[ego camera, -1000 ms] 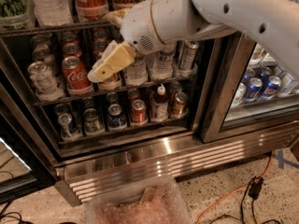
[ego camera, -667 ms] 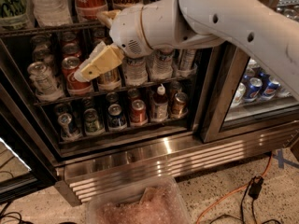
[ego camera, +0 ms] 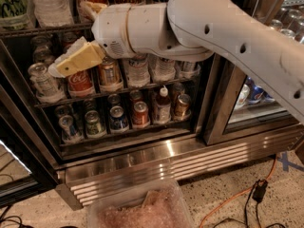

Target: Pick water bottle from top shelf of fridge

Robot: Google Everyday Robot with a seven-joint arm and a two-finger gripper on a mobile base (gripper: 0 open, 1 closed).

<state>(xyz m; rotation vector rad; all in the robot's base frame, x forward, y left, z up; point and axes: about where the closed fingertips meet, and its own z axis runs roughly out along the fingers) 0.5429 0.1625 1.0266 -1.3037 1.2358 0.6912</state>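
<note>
Overhead, water bottle [ego camera: 50, 4] on top shelf [ego camera: 23, 32], gripper [ego camera: 57, 71] below, before cans [ego camera: 109, 72], fingers [ego camera: 81, 58] open, empty.

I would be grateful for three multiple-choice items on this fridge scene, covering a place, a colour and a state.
1. The end effector is: A) in front of the can rack below the top shelf; B) above the top shelf; C) out of view.
2. The floor cable is: A) blue; B) orange; C) green.
3. The water bottle is: A) lying flat; B) gripped by the end effector; C) upright on the top shelf.
Answers: 1 A, it hangs level with the cans; 2 B, its run at lower right is orange; 3 C, it stands there, apart from the end effector.
</note>
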